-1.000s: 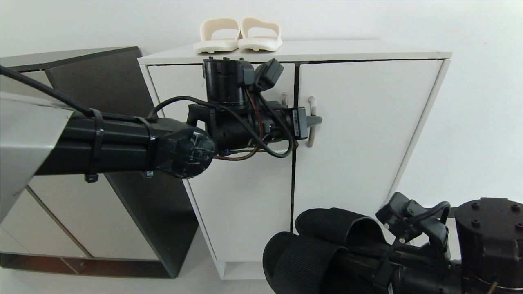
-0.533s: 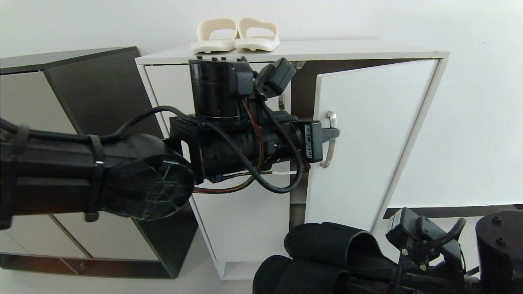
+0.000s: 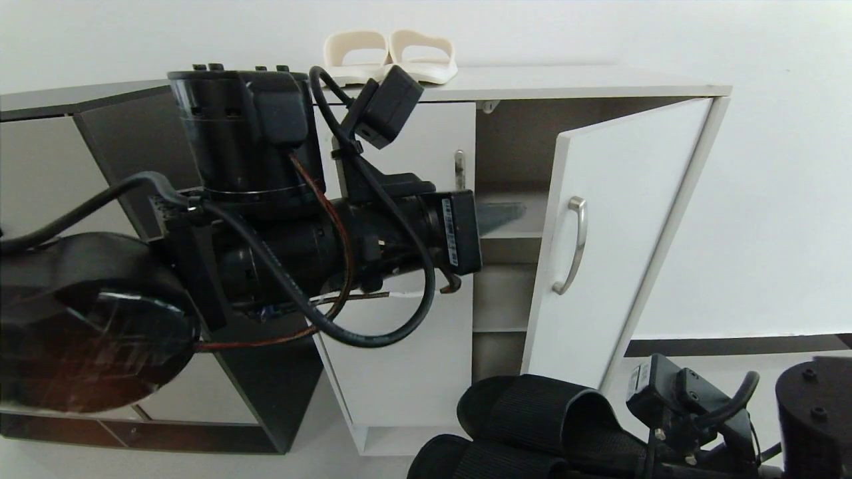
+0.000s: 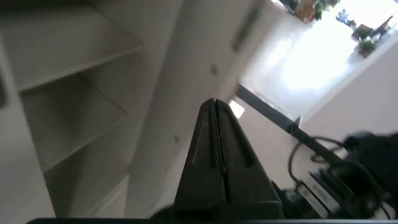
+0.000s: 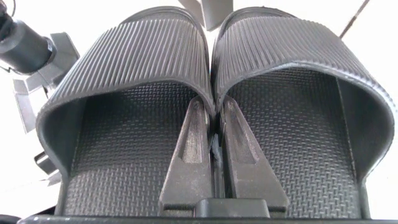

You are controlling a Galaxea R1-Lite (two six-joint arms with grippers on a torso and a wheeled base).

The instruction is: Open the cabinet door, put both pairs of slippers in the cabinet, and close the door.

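White and hinged at its right edge, the cabinet door (image 3: 626, 219) stands only partly open, its metal handle (image 3: 571, 246) free, baring the shelves (image 3: 509, 234) inside the cabinet (image 3: 572, 81). Just in front of that opening hangs the left gripper (image 3: 512, 214), fingers pressed together on nothing. Near and low to the right, the right gripper (image 5: 214, 109) pinches the black slippers (image 3: 532, 416) by their touching inner walls. The cream slippers (image 3: 389, 56) sit on the cabinet top, toward its left end. Opening looks unfinished. Widening the gap comes next, which calls for the left gripper to enter it and push the door from its inner side.
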